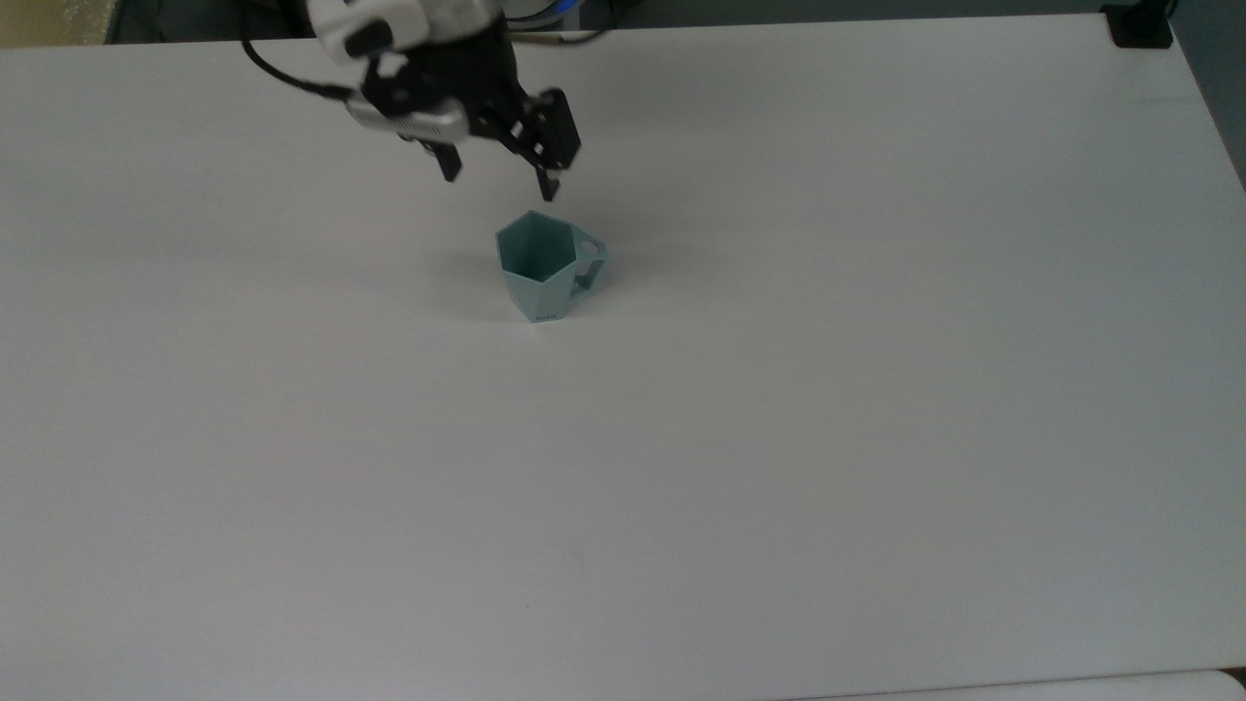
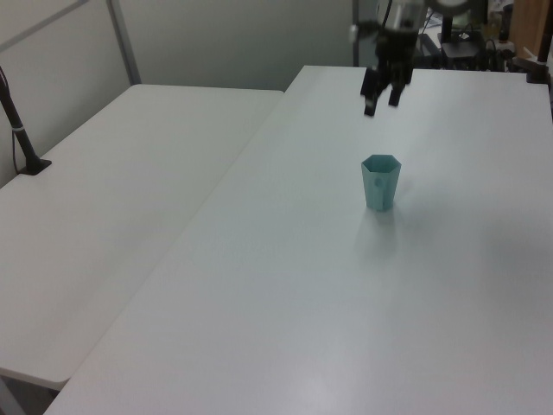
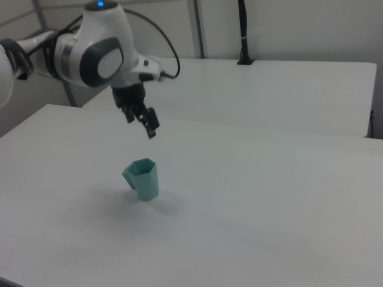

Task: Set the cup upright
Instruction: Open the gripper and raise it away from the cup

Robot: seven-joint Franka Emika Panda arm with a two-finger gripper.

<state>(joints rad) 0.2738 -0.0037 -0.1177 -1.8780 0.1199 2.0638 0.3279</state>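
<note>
Cup stands upright on white table, mouth up, handle toward top view's right. Gripper hangs above cup, apart, jaws open, holding nothing.

White table: a broad, plain, matte top was recorded, seen also in the left view and the right view. Second white table: set alongside the first at the left view's left, no gap being kept between the two; it was seen behind the first in the right view. Black clamp-mounted post: fixed at the second table's edge. Black clamp: noted at the first table's far corner, at the top view's right.
</note>
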